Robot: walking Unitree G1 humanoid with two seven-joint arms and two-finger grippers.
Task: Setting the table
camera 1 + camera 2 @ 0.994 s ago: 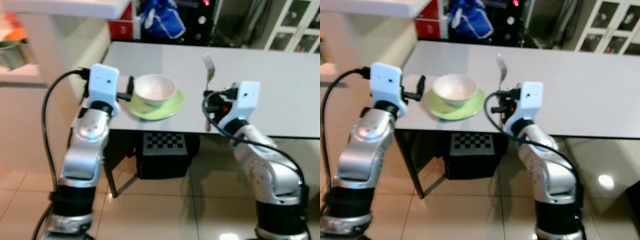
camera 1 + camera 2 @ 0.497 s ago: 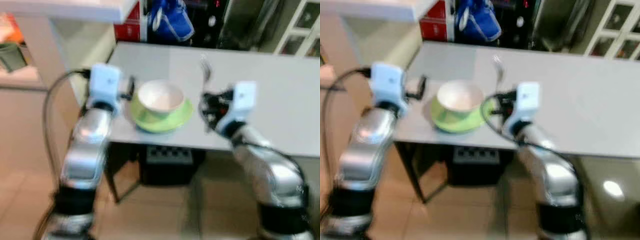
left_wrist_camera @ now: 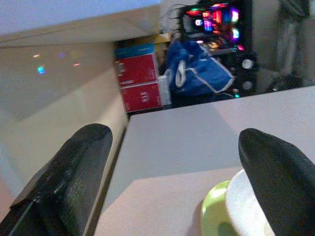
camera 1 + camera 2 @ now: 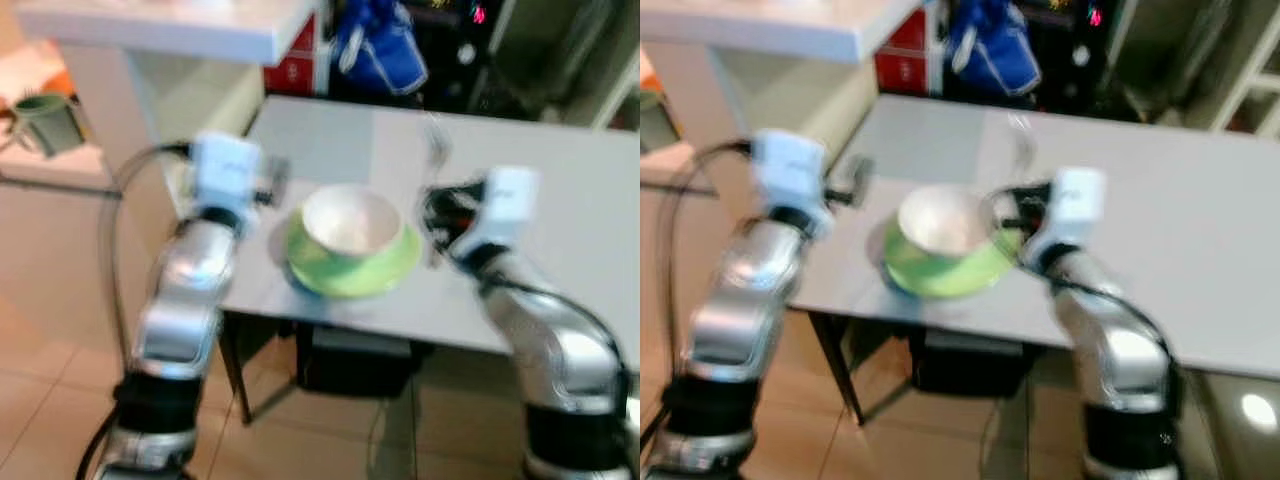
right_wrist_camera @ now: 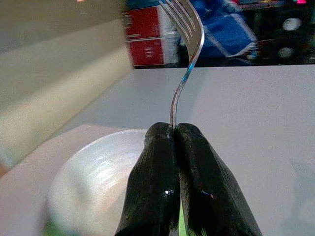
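One white bowl (image 4: 350, 222) sits on one green plate (image 4: 396, 268) near the front edge of the grey table (image 4: 580, 230). One fork (image 5: 184, 59) is pinched between the closed fingers of the right gripper (image 5: 175, 135), just right of the bowl, tines up. The left gripper (image 3: 172, 162) hovers left of the bowl, fingers spread wide and holding nothing. Beyond the table's far edge lie a blue bag (image 3: 199, 71) and two red boxes (image 3: 140, 81) (stacked); a white counter (image 4: 160, 25) stands left of the table.
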